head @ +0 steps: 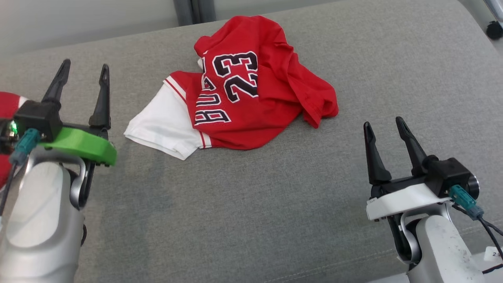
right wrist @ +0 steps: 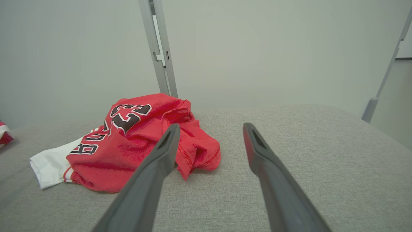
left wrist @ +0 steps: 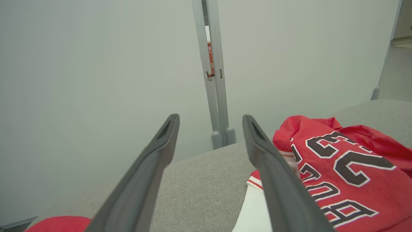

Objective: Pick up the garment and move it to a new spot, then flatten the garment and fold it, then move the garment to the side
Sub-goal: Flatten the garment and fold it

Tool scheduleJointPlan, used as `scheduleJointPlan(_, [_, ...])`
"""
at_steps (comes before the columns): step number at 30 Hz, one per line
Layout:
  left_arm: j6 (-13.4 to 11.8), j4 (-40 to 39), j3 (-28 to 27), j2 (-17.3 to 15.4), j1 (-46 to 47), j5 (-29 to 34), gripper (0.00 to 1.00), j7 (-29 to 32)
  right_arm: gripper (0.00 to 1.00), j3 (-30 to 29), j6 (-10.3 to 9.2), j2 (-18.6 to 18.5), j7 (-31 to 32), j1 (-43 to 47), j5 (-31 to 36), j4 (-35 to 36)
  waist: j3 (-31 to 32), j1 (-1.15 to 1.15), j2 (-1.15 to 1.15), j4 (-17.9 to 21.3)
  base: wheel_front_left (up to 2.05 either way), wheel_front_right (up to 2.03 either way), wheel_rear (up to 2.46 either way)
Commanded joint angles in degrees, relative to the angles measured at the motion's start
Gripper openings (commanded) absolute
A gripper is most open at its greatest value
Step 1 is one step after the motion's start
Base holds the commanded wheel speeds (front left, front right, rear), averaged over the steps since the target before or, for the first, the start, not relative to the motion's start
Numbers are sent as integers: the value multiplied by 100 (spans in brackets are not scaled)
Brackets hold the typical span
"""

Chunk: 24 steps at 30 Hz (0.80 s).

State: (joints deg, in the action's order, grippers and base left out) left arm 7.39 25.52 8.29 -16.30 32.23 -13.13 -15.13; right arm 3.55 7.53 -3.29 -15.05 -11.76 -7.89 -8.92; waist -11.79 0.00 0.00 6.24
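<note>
The garment (head: 251, 90) is a red jersey with white sleeves and a black "23", lying crumpled on the grey cushioned surface (head: 251, 204) near its far middle. In the left wrist view the garment (left wrist: 347, 170) lies to the right of the fingers; in the right wrist view the garment (right wrist: 135, 141) lies ahead and left. My left gripper (head: 84, 70) hovers open to the left of the jersey, nothing between its fingers. At the lower right my right gripper (head: 385, 124) is open and empty, a short way off the jersey's right edge.
Another red and white cloth item (head: 8, 118) sits at the far left edge, partly behind my left arm. A pale wall with a grey post (left wrist: 214, 74) stands behind the surface. A black caster (head: 494, 29) shows at the top right.
</note>
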Motion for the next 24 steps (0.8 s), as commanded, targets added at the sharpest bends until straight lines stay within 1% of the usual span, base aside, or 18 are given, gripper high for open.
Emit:
scheduleJointPlan(1, [17, 136, 113, -77, 279, 16, 100, 20, 100, -30, -8, -3, -18, -86, -29, 45, -459, 0, 0, 427, 0, 0, 0])
scheduleJointPlan(5, [17, 592, 338, -264, 853, -30, 100, 78, 100, -49, -8, 15, -18, -212, -69, 102, -740, 0, 0, 663, 0, 0, 0])
scheduleJointPlan(11, [16, 1398, 626, -433, 1499, -161, 100, 191, 100, -97, -8, 31, -18, -319, -100, 156, -1059, 0, 0, 940, 0, 0, 0])
scheduleJointPlan(16, [16, 2048, 956, -415, 1850, -298, 100, 241, 100, -146, -8, 38, -19, -365, -105, 208, -1253, 0, 0, 1036, 0, 0, 0])
scheduleJointPlan(24, [10, 3037, 1521, -367, 2043, -562, 100, 504, 100, -170, -8, 40, -18, -406, -129, 209, -1303, 0, 0, 1045, 0, 0, 0])
